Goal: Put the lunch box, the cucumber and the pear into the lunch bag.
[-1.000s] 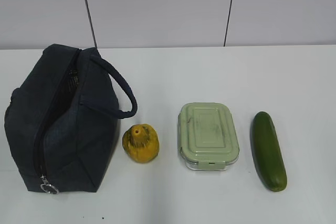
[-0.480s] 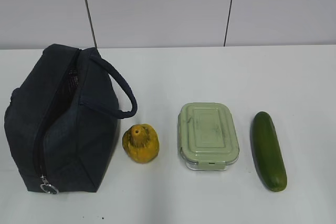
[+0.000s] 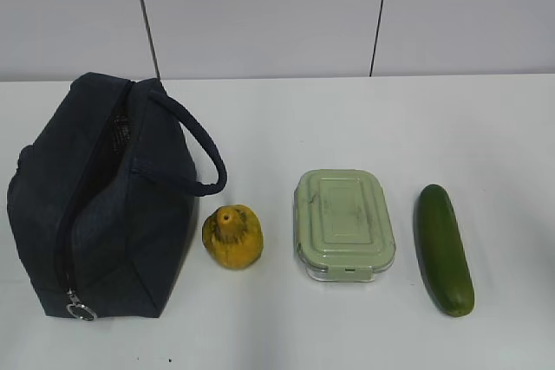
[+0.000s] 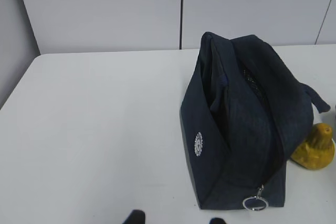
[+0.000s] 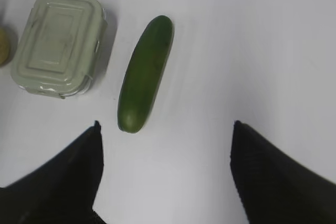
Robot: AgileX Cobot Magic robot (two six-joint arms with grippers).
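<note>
We find the lunch bag (image 3: pixel 100 201) at nine o'clock on the table (image 3: pixel 347 119). The cucumber (image 3: pixel 444 249) lies at four o'clock, the lunch box (image 3: pixel 343 223) centrally, the pear (image 3: pixel 232 236) between box and bag. The right gripper (image 5: pixel 165 145) stands wide apart, empty; the left gripper (image 4: pixel 176 220) slightly apart, empty.

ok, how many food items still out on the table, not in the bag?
2: the pear beside the lunch bag, and the cucumber right of the lunch box. The bag's inside isn't visible.

Navy lunch bag (image 3: pixel 104 201) (zipper partly open) at left; then pear (image 3: pixel 232 236), green-lidded lunch box (image 3: pixel 343 223), cucumber (image 3: pixel 444 249), all apart.
</note>
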